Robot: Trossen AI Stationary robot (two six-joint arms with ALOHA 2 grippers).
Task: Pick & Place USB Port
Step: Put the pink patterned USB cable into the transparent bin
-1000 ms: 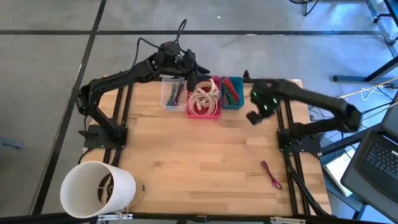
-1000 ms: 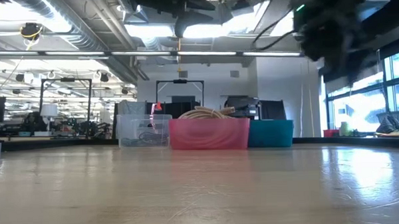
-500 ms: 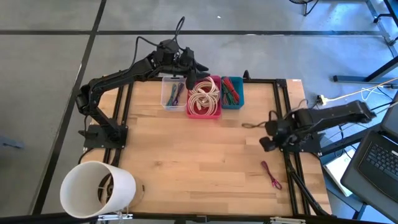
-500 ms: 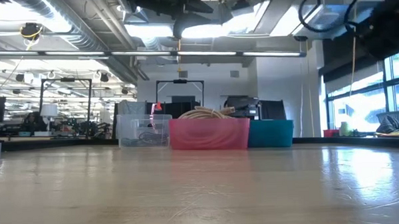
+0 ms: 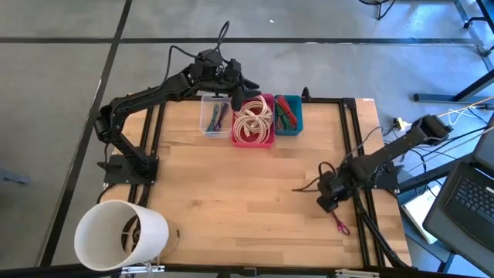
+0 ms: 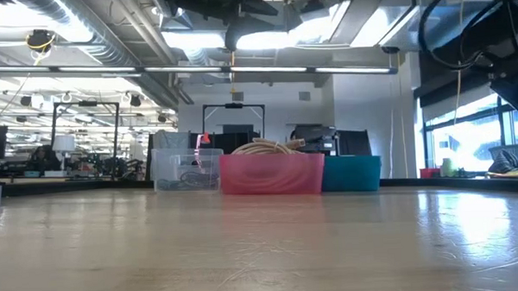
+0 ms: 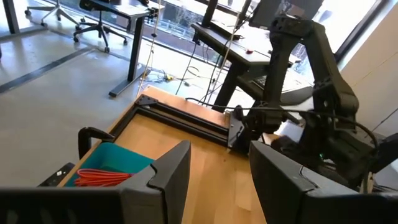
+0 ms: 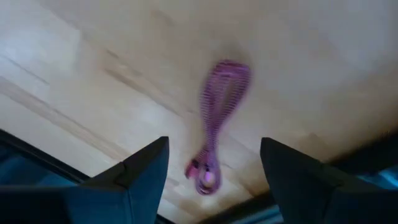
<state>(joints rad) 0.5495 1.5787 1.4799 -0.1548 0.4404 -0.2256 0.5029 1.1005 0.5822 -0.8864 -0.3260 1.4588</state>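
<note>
A pink-purple coiled USB cable (image 5: 338,222) lies flat on the wooden table near its right edge, and it also shows in the right wrist view (image 8: 214,121). My right gripper (image 5: 328,198) hovers open just above it, on its far side; in the right wrist view (image 8: 212,152) the two fingers stand either side of the cable without touching. My left gripper (image 5: 235,86) waits open over the far bins; its fingers show apart in the left wrist view (image 7: 217,177).
Three bins stand in a row at the far edge: a clear one (image 5: 214,116), a pink one (image 5: 253,122) with cream cables, and a teal one (image 5: 288,114) with red and green cables. A white cylinder (image 5: 120,235) lies at the near left corner.
My right gripper has swung from beside the teal bin toward the table's near right, and down toward the pink-purple cable. The cable has stayed where it lay.
</note>
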